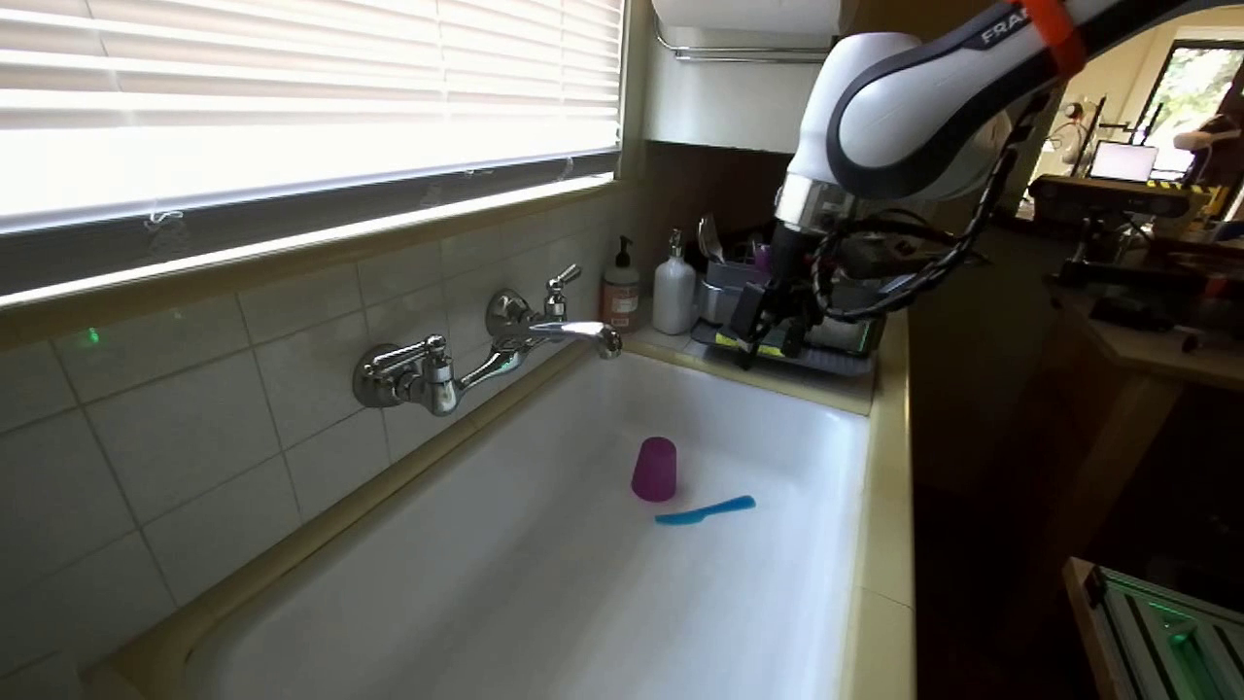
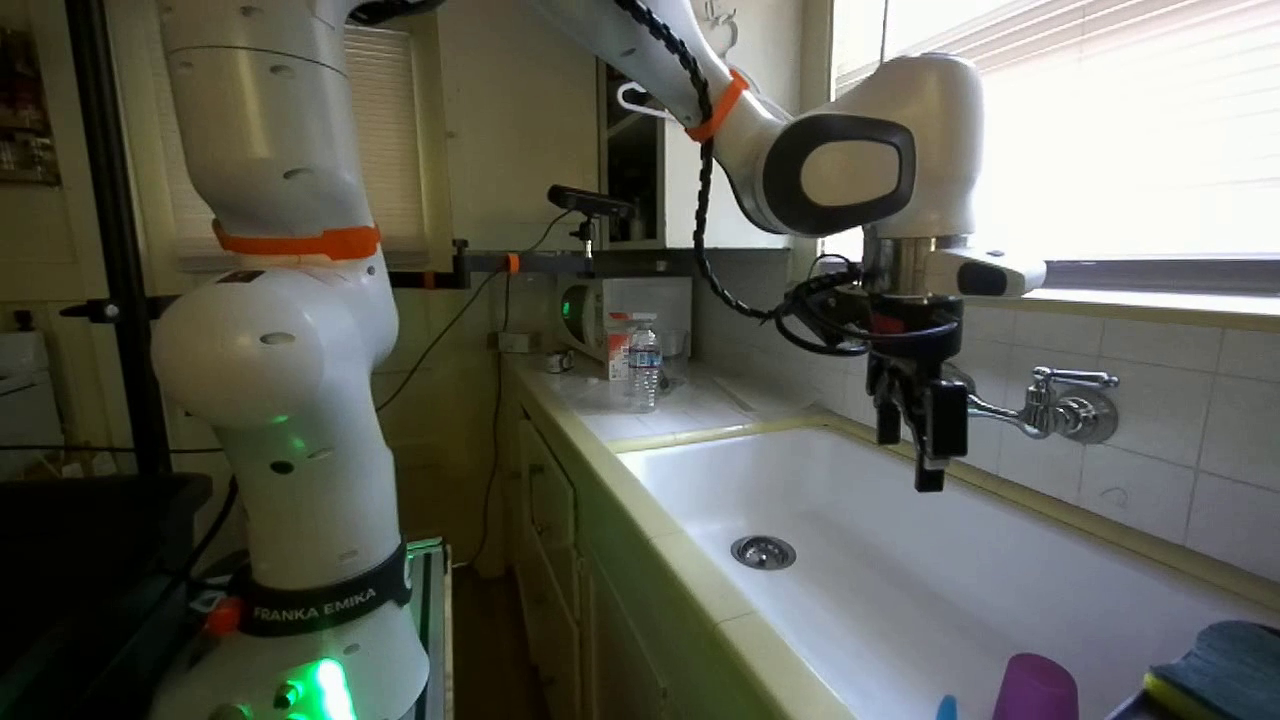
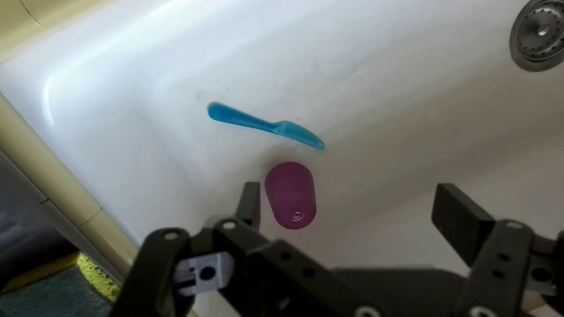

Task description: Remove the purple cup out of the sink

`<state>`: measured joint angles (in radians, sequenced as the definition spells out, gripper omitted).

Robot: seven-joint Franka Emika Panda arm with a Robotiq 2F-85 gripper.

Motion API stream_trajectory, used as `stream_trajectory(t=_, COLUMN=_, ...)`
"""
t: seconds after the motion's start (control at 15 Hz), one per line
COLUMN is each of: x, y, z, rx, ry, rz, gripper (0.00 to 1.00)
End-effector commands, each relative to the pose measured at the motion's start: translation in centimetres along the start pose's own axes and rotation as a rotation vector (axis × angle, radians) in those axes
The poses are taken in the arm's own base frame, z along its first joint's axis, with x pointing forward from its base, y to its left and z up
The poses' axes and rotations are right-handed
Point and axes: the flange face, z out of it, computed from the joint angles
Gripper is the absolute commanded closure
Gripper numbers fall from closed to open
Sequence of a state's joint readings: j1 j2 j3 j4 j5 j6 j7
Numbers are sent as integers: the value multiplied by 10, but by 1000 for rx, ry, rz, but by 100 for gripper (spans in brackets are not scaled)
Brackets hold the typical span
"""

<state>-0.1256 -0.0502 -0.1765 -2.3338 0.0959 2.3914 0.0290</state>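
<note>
Probably at the approach step, with a widely spread hand [image 3: 346,204] above the sink [image 1: 544,583]. Next, necessary to centre over the purple cup [image 3: 291,196], go down and grip.

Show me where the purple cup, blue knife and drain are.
Purple cup [image 3: 291,194]: wrist view, on its body.
Blue knife [image 3: 266,126]: wrist view, on the handle near the blade.
Drain [image 2: 763,552]: in an exterior view, on its metal centre.

The white sink [image 1: 544,583] carries the things: on its floor a purple cup [image 3: 291,196] stands mouth down, and a blue knife [image 3: 264,125] lies just beside it, with a round metal drain [image 2: 762,552] well apart from both.
</note>
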Motion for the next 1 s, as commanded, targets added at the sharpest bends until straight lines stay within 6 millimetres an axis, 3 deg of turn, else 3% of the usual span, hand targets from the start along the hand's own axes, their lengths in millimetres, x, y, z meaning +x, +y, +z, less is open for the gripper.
stream_trajectory(t=0.0, x=30, y=-12, z=36, rx=-15, ry=-19, rz=35, gripper=0)
stream_trajectory(t=0.33, x=62, y=-13, z=82, rx=-62, ry=-80, rz=11, gripper=0)
stream_trajectory(t=0.8, x=100, y=-4, z=131, rx=-111, ry=-124, rz=21, gripper=0)
stream_trajectory(t=0.87, x=100, y=-3, z=136, rx=-137, ry=-166, rz=22, gripper=0)
stream_trajectory(t=0.93, x=90, y=-6, z=123, rx=-96, ry=-112, rz=7, gripper=0)
